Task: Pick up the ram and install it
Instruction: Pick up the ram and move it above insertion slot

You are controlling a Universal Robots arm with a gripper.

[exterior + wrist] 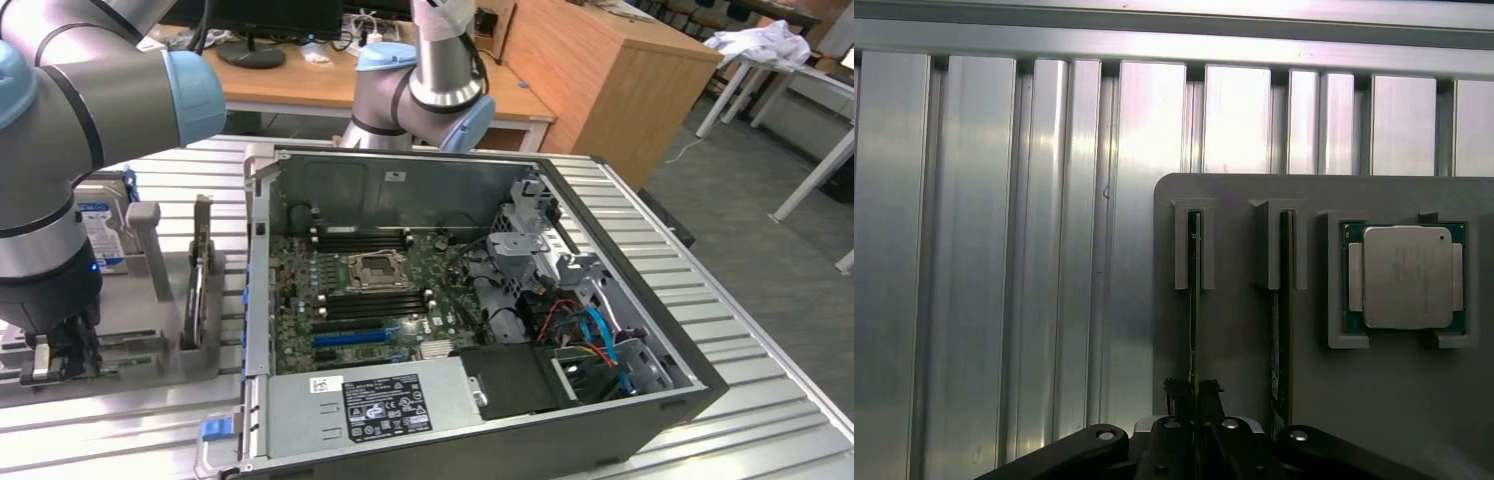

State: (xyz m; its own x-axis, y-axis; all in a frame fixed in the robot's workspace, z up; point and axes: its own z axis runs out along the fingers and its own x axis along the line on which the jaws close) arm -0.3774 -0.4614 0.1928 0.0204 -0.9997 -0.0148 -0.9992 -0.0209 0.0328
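**Pick-up step: hand's on the ram, nothing's in the PC yet**

Your hand looks pinched onto the ram, a finger against each flat face, and the stick sits on its edge in the grey holder. Its thin top edge faces up at the wrist camera. The long axis runs straight out ahead of the hand, in line with the ribs of the surface and with the spare stick just beside it. The processor sits further out on that same side. The open case is well apart from the hand. I'd say you need a straight pull with no twist, so the stick clears its end guide cleanly.
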